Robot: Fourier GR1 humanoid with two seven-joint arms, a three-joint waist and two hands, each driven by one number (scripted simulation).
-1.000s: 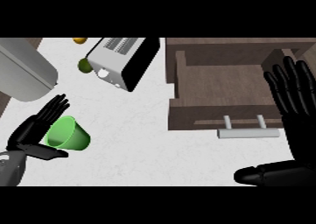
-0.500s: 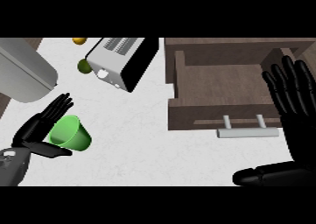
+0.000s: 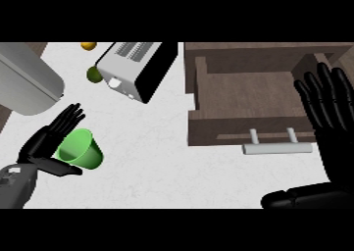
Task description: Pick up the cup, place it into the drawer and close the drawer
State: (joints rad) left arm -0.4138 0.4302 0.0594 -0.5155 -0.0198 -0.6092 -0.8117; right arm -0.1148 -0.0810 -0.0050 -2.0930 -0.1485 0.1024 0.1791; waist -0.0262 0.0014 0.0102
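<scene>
Cup: we see the green cup (image 3: 79, 148) on the white surface (image 3: 172, 166) at eight o'clock.
Left hand (image 3: 45, 144): our fingers straight, cradling it.
Right hand (image 3: 331, 117): fingers spread over the open drawer (image 3: 244, 93) at three o'clock.

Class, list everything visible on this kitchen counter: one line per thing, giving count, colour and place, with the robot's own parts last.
Cup: one, green, lower left, against the left hand.
Toaster: one, silver and black, top centre.
Round fruit: one, green, left of the toaster.
Small item: one, yellow-orange, top edge.
Appliance: one, grey, upper left.
Drawer: one, brown, open, right.
Drawer handle: one, pale grey.
Counter: white.
Left hand: black, open beside the cup.
Right hand: black, open, right edge.
</scene>
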